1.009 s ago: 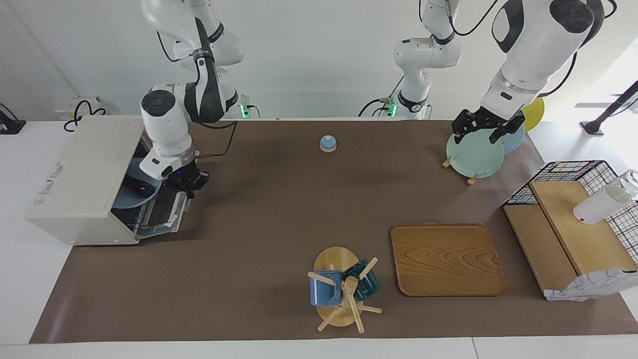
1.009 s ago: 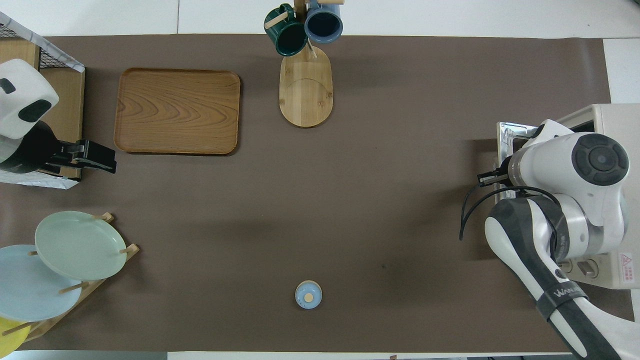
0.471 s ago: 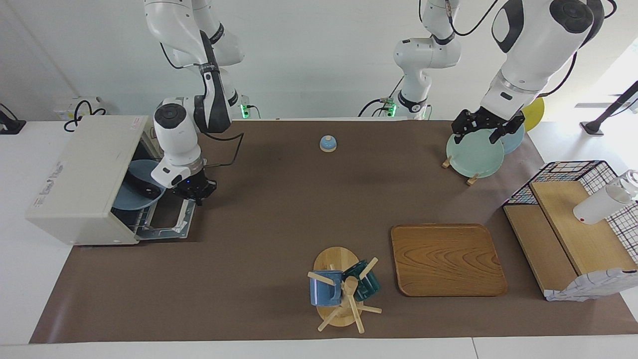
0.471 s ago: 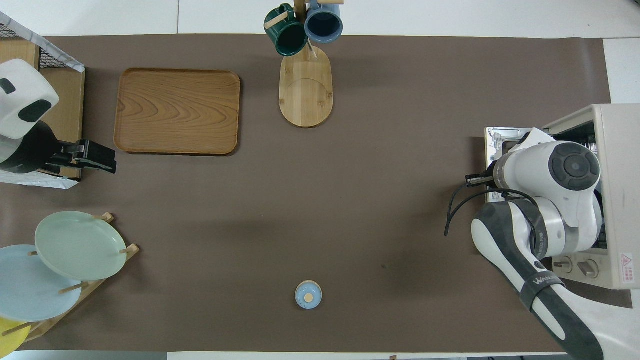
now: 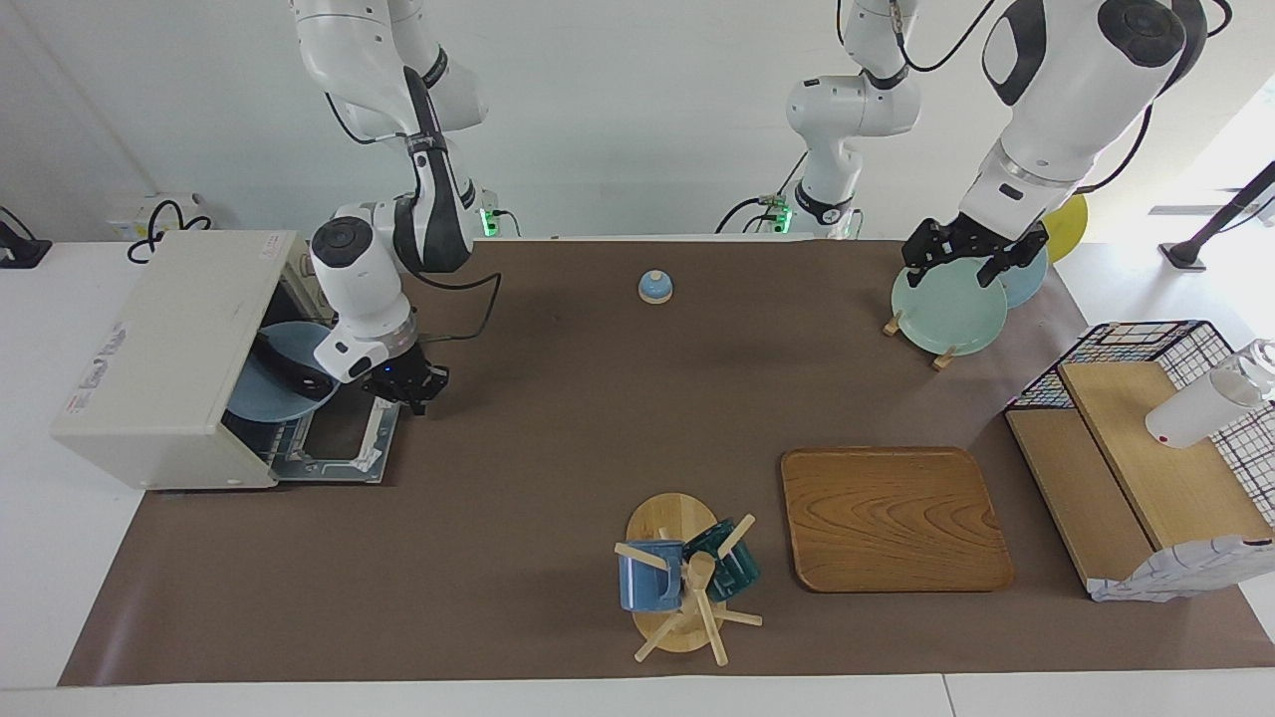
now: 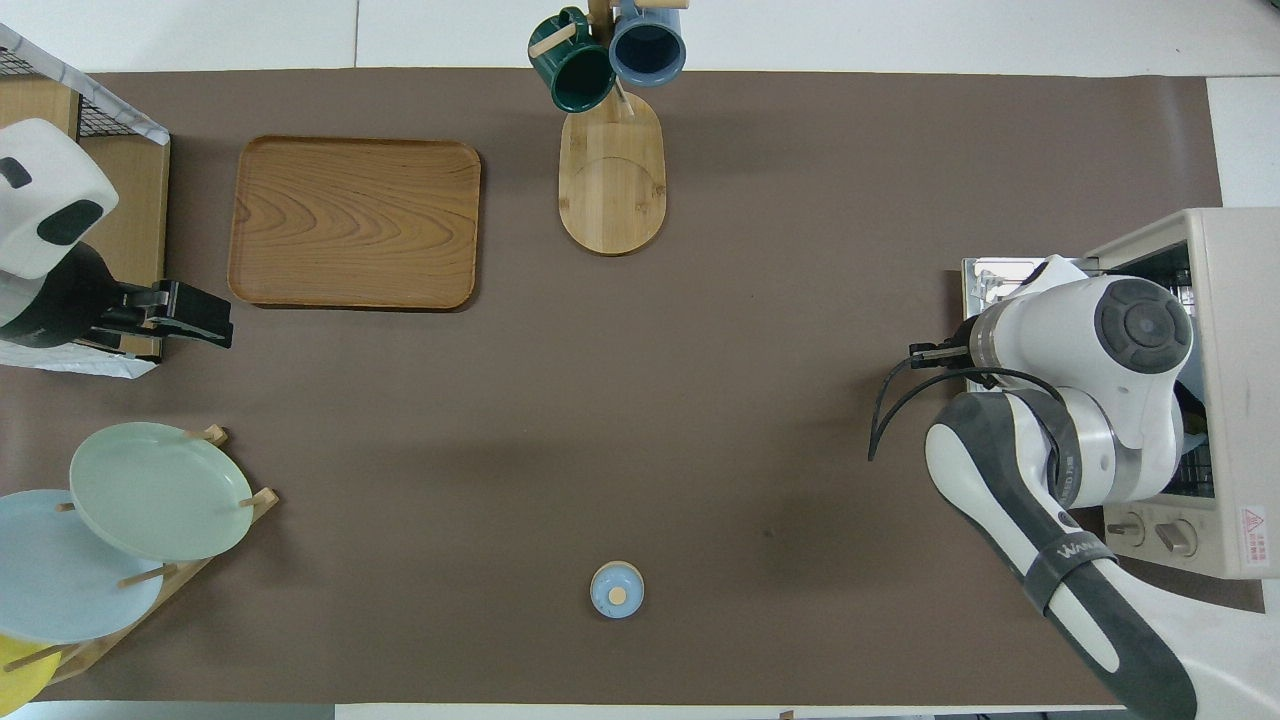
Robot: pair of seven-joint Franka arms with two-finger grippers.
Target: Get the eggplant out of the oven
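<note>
The cream-white oven (image 5: 159, 349) stands at the right arm's end of the table, its door (image 5: 339, 438) dropped flat on the mat. Inside, a dark slim eggplant (image 5: 287, 366) lies on a blue plate (image 5: 261, 400) on the rack. My right gripper (image 5: 410, 390) hangs at the door's outer edge, near the middle of that edge. In the overhead view the right arm's wrist covers the gripper and the eggplant; the oven (image 6: 1235, 300) and door (image 6: 985, 280) show. My left gripper (image 5: 961, 264) waits above the gap between the plate rack (image 5: 941, 354) and the tray.
A small blue bell (image 5: 655, 287) sits mid-table near the robots. A wooden tray (image 5: 894, 518) and a mug tree (image 5: 682, 578) with two mugs lie farther out. A wire basket with wooden shelves (image 5: 1146, 438) stands at the left arm's end.
The oven door has swung from partly open down to flat. My right gripper moved with its edge, away from the oven's mouth. The left arm has not moved.
</note>
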